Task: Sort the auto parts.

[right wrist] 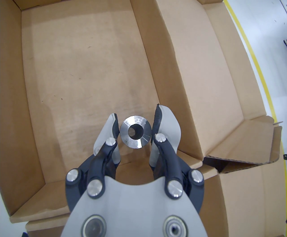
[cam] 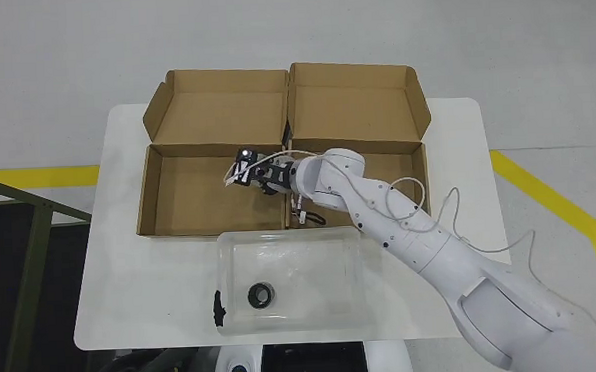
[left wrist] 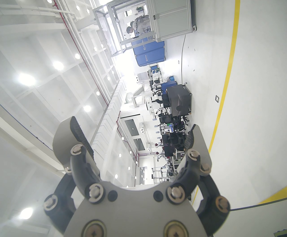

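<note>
Since a dark ring (cam: 260,295) lies on the floor of the clear bin (cam: 322,275), nearest the robot on the white worktop (cam: 122,284), the sorting reads to me as partway through, with at least that piece left to move. A small black piece (cam: 220,307) sits at the bin's left wall; I cannot tell whether it is inside or outside.

Beyond the bin stand two open cardboard boxes side by side, lids folded back. The right tool (right wrist: 137,113) hangs over the left box (cam: 179,206), close to the wall beside the right box (cam: 355,108). It is pinching a shiny metal bushing (right wrist: 134,132) with a round bore between its two pads, and the bushing seems to be held clear of the cardboard floor. By my judgement this part is at the drop-off stage but not yet set down. Under it the box floor shows plain cardboard.

A dark looped cable hangs from the right arm over the near corner of the right box. The left tool (left wrist: 133,125) is spread wide, gripping nothing, aimed off into the room.
</note>
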Robot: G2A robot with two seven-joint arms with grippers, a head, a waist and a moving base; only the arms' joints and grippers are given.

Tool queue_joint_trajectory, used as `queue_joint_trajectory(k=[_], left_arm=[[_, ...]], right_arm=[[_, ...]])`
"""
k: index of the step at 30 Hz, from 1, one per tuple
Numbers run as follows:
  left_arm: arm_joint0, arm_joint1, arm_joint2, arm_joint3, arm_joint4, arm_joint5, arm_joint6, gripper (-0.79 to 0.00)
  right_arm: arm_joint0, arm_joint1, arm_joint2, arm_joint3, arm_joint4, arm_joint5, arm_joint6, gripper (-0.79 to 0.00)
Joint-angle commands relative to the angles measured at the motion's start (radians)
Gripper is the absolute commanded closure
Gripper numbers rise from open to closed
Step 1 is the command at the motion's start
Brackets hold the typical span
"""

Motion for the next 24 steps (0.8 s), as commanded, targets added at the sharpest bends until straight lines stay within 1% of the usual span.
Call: queue_joint_trajectory(k=[1,5,8,13,15,21,24], left_arm=[[0.000,0.000,0.000,0.000,0.000,0.000,0.000,-0.785],[0.000,0.000,0.000,0.000,0.000,0.000,0.000,-0.785],[0.000,0.000,0.000,0.000,0.000,0.000,0.000,-0.785],[0.000,0.000,0.000,0.000,0.000,0.000,0.000,-0.785],[0.000,0.000,0.000,0.000,0.000,0.000,0.000,-0.785],[0.000,0.000,0.000,0.000,0.000,0.000,0.000,-0.785],[0.000,0.000,0.000,0.000,0.000,0.000,0.000,-0.785]], right_arm=[[-0.003,0.002,0.011,-0.027,-0.006,-0.005,-0.003,-0.311],[-0.023,0.015,0.047,-0.125,-0.021,-0.028,0.001,-0.336],[-0.058,0.032,0.078,-0.222,-0.033,-0.061,0.019,-0.339],[-0.144,0.062,0.122,-0.379,-0.047,-0.130,0.066,-0.332],[-0.180,0.073,0.136,-0.435,-0.052,-0.153,0.081,-0.354],[-0.279,0.098,0.166,-0.586,-0.066,-0.210,0.093,-0.345],[-0.321,0.107,0.171,-0.638,-0.073,-0.236,0.094,-0.348]])
